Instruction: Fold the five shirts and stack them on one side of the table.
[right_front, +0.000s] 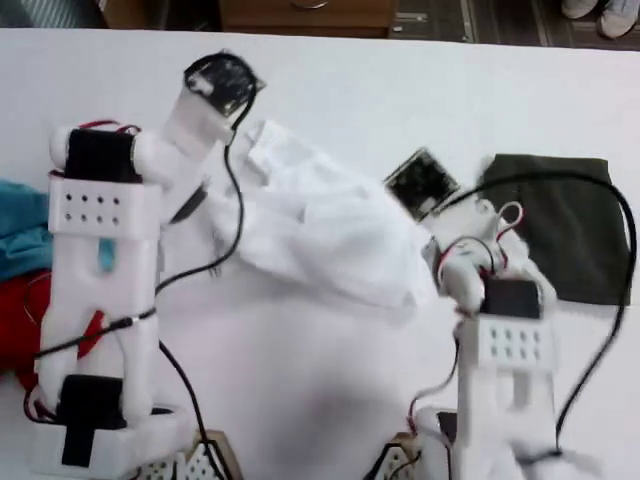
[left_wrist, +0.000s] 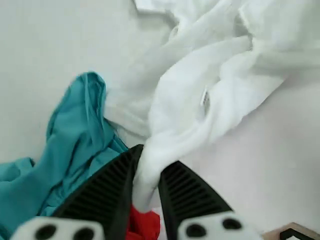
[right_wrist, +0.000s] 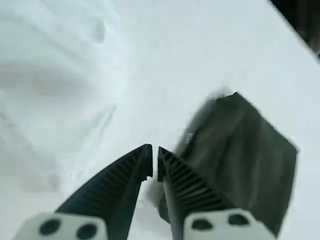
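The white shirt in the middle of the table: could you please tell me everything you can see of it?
The white shirt is soft, thin-looking fabric, unfolded and crumpled into a rumpled heap near the middle of the white table. A small label shows in one fold in the left wrist view. The left gripper is shut on a bunched edge of it, and that end lies beside the teal shirt, seemingly touching it. Its outline is hard to trace against the table.

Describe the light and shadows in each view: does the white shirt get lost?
High view: even light; the white shirt nearly merges with the table, told apart by a grey shadow along its edge. Left wrist view: soft shadows mark its folds. Right wrist view: the dark shirt stands out strongly against the table.
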